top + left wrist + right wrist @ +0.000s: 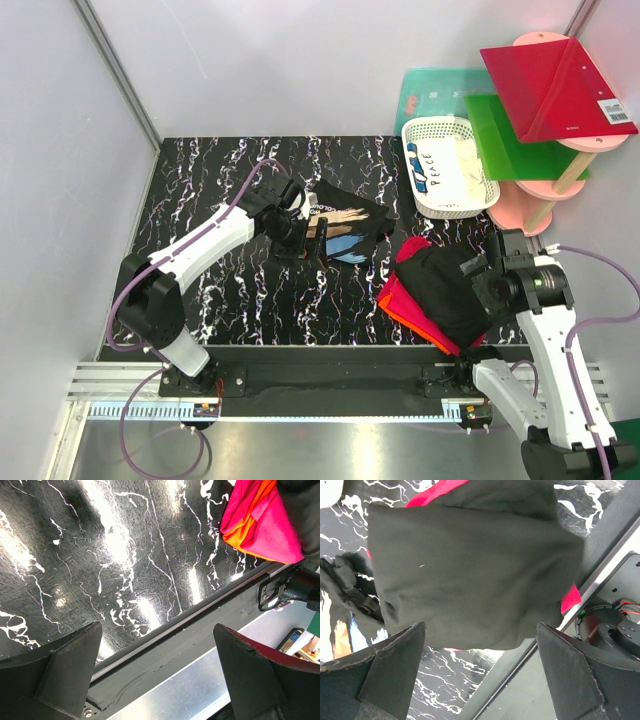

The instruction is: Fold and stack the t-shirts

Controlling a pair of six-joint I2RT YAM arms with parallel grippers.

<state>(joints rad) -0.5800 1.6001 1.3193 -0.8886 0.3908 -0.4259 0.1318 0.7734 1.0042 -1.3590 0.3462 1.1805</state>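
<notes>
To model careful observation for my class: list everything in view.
printed black cloth t-shirt: one, black, rumpled, centre
folded black cloth t-shirt: one, black, atop right pile
red and orange cloth t-shirts: count unclear, beneath it
white plastic lattice basket: one, white, far right
flat red board: one, red, on stand
flat green board: one, green, below it
flat teal board: one, teal, behind basket
pink shelved stand: one, pink, beside basket
black marbled table: one, black, veined
left fingers: two, black, open, near printed t-shirt
right fingers: two, black, open, by pile
</notes>
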